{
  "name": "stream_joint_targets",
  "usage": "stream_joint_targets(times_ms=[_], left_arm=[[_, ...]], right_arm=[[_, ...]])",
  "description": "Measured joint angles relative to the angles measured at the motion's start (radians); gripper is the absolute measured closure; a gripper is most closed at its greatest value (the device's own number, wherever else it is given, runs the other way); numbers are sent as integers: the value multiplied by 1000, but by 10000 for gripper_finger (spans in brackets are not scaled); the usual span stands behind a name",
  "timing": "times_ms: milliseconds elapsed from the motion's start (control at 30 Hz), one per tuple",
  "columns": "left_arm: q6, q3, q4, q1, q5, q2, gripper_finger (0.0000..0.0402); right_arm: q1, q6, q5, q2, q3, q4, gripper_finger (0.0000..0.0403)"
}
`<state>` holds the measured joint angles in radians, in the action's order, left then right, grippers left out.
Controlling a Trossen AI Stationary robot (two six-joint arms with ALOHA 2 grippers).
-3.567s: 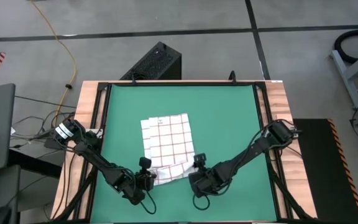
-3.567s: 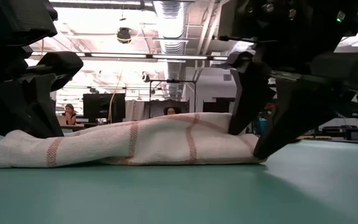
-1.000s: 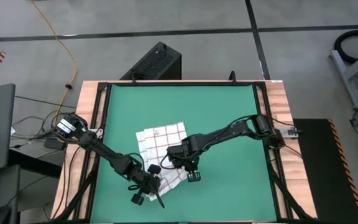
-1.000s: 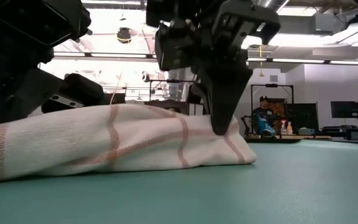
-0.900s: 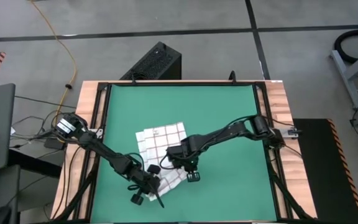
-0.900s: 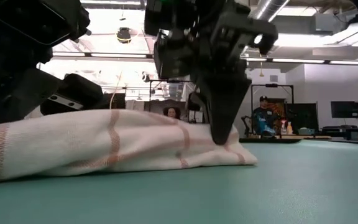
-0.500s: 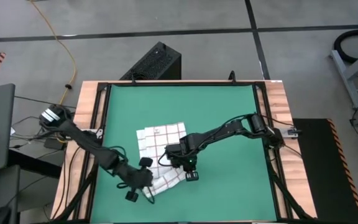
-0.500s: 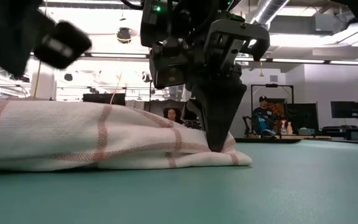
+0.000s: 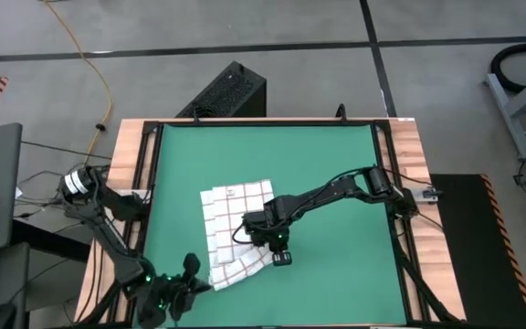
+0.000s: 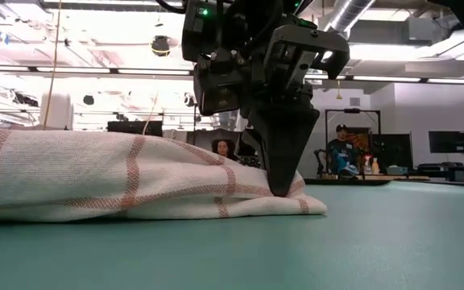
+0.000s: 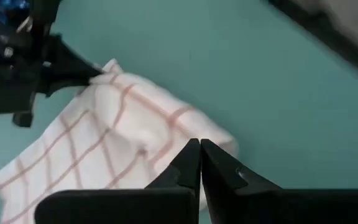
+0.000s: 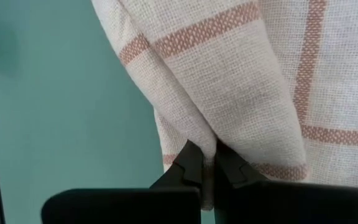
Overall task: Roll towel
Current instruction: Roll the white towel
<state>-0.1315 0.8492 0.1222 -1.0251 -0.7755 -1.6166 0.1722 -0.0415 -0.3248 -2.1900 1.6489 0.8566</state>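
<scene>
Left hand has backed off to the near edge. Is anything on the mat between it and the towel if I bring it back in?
Nothing visible. The left hand, shut, sits off the towel's near corner with only bare green mat between. The right hand is shut on the towel's opposite edge, out of that path.

Towel [image 12: 241, 81]: thin woven cloth, coarse open weave plain in the right wrist view, matt off-white with red-brown grid lines, soft and rumpled into folds. Green mat [image 9: 336, 183] on the bench: smooth, matt, even surface; bench edge strips [image 9: 412, 155] look like light wood grain, framed by dark rails. Right end effector [image 12: 205, 163] and left end effector [image 11: 200, 163]: fingers of matt black, plastic-looking material, smooth faces with little sheen.
</scene>
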Motion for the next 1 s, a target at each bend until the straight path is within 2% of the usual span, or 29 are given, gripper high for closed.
stream_joint_targets(times_ms=[100,200,467,567,667,800,900,1000], left_arm=[[-47,3,-4,-14,16,-2,387],[-73,2,3,-10,73,-2,361],[-51,2,19,52,224,-6,260],[-25,2,17,62,218,-6,224],[10,2,17,62,145,-6,205],[58,3,-4,61,97,-28,204],[92,4,-72,61,106,-102,204],[84,17,-128,62,70,-174,204]], right_arm=[[0,-3,-7,-1,0,-1,385],[0,-3,-10,-1,-1,-2,385],[0,-7,-14,-1,-1,-2,385],[0,-11,-14,-1,-1,-1,385],[2,-11,-14,-1,-1,-1,385],[2,-11,-14,-1,-1,-1,385],[2,-11,-15,-1,-1,-1,385],[2,-11,-15,-1,-2,-1,385]])
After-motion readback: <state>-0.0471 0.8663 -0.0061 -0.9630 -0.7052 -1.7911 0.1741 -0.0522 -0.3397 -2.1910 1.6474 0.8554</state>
